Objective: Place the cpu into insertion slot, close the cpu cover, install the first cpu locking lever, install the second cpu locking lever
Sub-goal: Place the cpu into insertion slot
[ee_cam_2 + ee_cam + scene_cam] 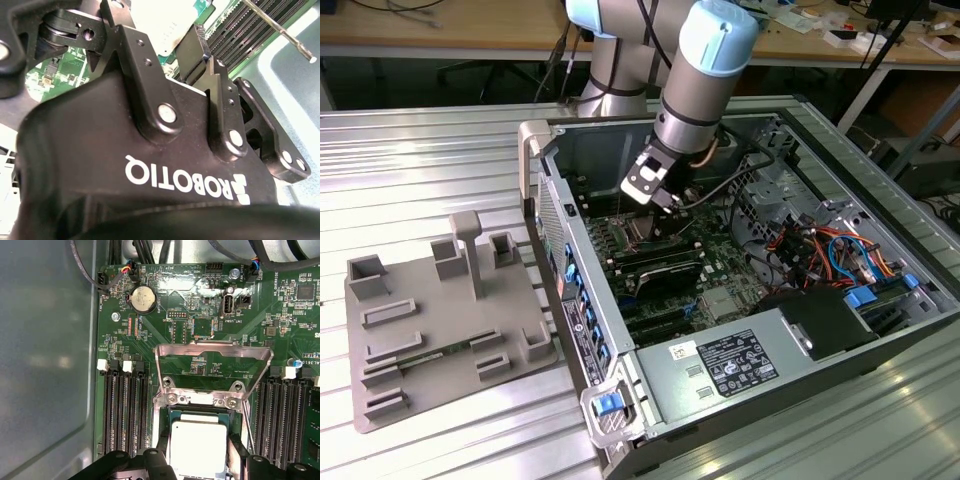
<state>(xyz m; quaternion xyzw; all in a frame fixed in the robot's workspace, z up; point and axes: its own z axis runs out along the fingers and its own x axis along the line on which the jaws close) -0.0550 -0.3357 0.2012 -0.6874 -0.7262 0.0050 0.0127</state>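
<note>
While the pincer (pixel 665 203) straddled the chip (pixel 197 442), grip or release couldn't be told; chip sat in or just over the socket (pixel 199 411). Cover (pixel 215 354) behind socket stood open, levers (pixel 280 27) looked undone.

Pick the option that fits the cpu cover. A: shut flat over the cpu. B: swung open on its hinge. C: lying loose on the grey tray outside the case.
B: in the first wrist view the cpu cover stands raised from its hinge, and the metal top of the cpu is uncovered.
</note>
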